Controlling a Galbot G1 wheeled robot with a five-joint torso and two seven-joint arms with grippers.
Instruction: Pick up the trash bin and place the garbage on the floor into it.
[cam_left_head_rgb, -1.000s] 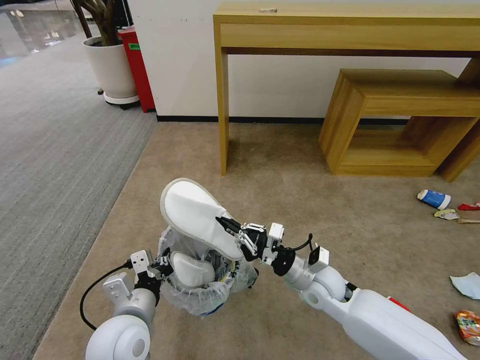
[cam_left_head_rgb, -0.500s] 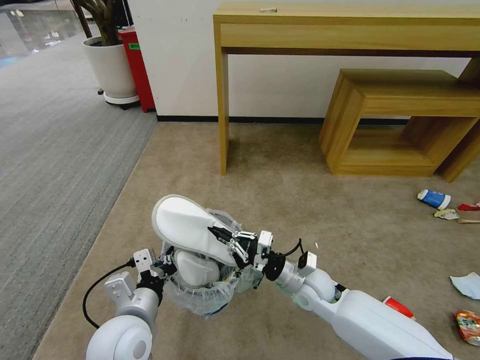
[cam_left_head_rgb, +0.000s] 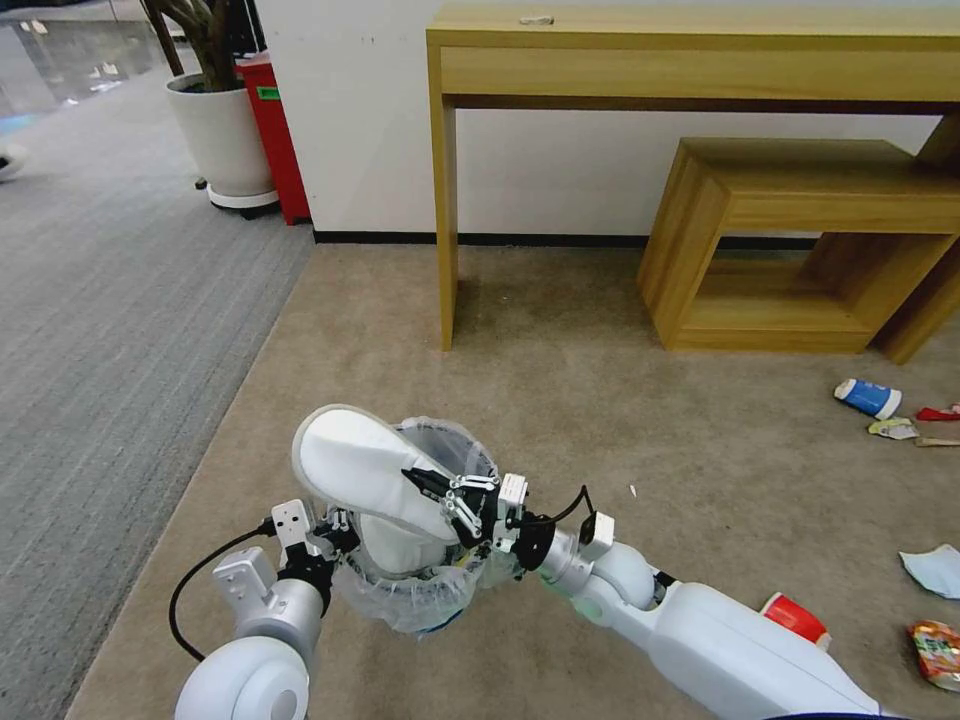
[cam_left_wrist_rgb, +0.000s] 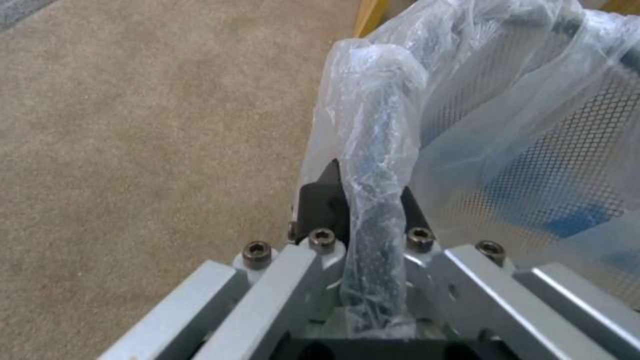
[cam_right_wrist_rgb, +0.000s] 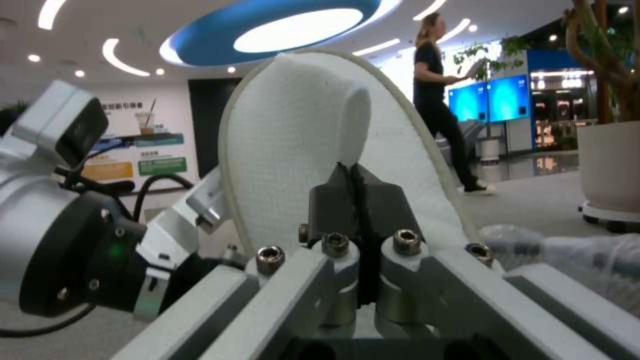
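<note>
Holding white slipper (cam_left_head_rgb: 355, 470) clamped in right gripper (cam_left_head_rgb: 432, 487), long axis toward 10 o'clock over trash bin (cam_left_head_rgb: 405, 600), rim pinched by left gripper (cam_left_head_rgb: 325, 540).

White arms (cam_left_head_rgb: 720, 640), black cables (cam_left_head_rgb: 185, 590)

Bright, even indoor light with soft shadows; wide-angle bending at the edges, wrist views slightly soft

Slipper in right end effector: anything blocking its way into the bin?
Partly. Another white slipper already stands in the trash bin, under the held slipper. The right end effector grips it; the left end effector holds the rim.
</note>
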